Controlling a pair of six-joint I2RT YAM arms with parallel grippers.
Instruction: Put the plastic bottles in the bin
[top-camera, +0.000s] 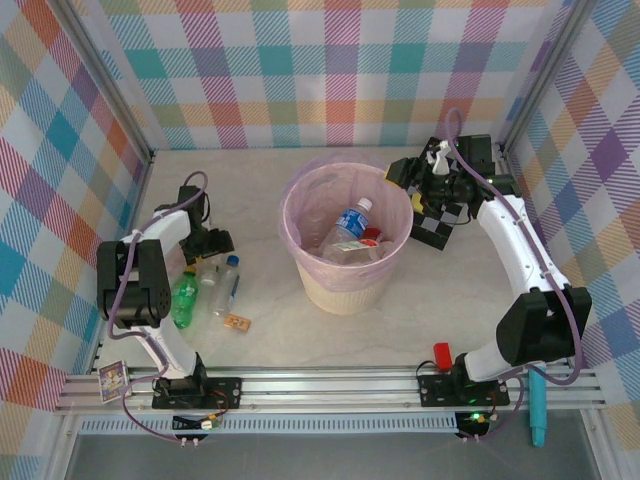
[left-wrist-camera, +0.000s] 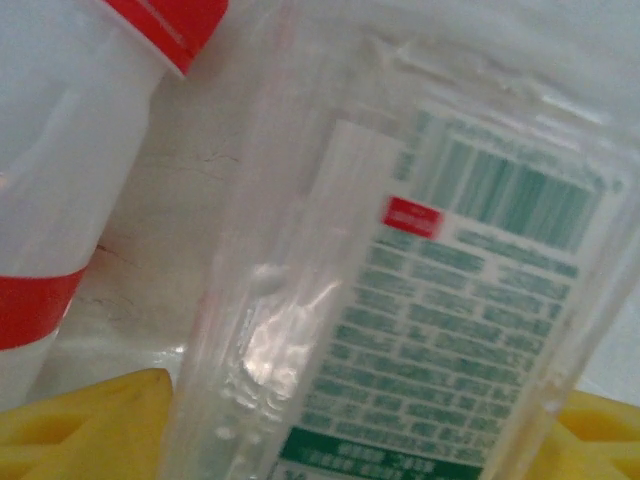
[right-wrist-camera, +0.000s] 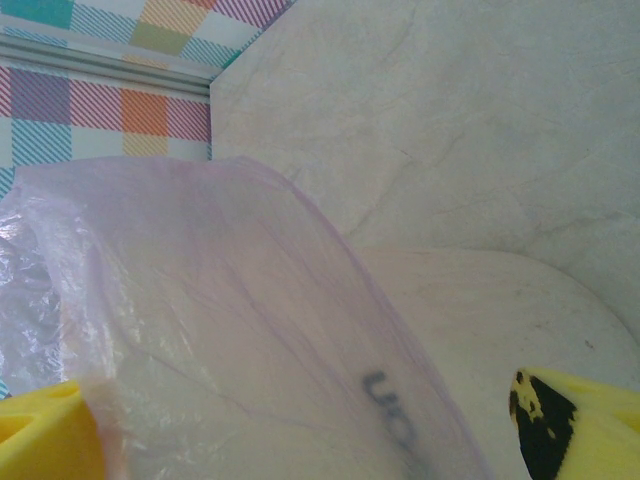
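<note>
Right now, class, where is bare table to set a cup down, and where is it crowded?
Free: the table in front of the bin, toward the near edge; also the back-left strip between bin and wall. Crowded: the bottles and brown block on the left, the checkerboard right of the bin.

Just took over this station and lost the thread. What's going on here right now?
The left gripper is down among the bottles lying on the table at the left, its yellow fingers either side of a clear labelled bottle. Whether it grips yet is unclear. A green bottle lies nearby. The right gripper hangs open and empty beside the bin, which already holds a blue-labelled bottle and at least one more.
</note>
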